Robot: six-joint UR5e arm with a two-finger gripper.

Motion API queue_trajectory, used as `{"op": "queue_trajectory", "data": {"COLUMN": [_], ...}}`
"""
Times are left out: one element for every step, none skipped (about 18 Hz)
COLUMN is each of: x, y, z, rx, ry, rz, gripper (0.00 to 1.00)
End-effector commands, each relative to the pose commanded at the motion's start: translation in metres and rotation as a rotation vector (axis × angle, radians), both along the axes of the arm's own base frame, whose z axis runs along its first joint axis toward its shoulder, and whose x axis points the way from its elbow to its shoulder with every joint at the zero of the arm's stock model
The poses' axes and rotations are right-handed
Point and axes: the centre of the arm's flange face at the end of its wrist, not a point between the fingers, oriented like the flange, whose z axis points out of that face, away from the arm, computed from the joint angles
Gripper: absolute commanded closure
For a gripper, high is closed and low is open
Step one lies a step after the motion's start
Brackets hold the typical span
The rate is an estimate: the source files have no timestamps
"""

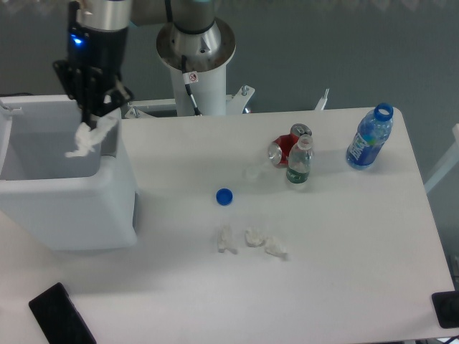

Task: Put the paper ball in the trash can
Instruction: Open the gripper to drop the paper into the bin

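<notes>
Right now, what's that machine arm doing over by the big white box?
The arm's gripper holds a crumpled paper ball over the open top of the trash can; it has not been dropped yet. Three similar wads, a blue cap, bottles and a can sit untouched on the table.
</notes>
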Motion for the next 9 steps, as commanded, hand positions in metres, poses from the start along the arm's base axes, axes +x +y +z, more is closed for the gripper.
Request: {"op": "queue_trajectory", "data": {"x": [0.0023, 0.0029, 0.0029, 0.0038, 0.0035, 0.0033, 0.0036, 0.0037, 0.004], "y": [0.0014, 0.0024, 0.0031, 0.0034, 0.0039, 0.0039, 0.0034, 0.0034, 0.0029], "z": [-0.0004, -0.0006, -0.001, -0.0009, -0.0017, -0.0015, -0.0008, -0.0008, 0.0], "rx": [0.005, 0.012, 0.014, 0.015, 0.014, 0.014, 0.016, 0.016, 0.016], "ry": [-0.009, -0.015, -0.019, -0.02, -0.021, -0.019, -0.018, -0.018, -0.018], "rz": [-0.01, -0.018, -0.021, -0.023, -0.023, -0.023, -0.023, -0.023, -0.02], "gripper": [0.83, 0.74, 0.57, 0.46, 0.25, 0.0, 0.0, 0.0, 0.0]}}
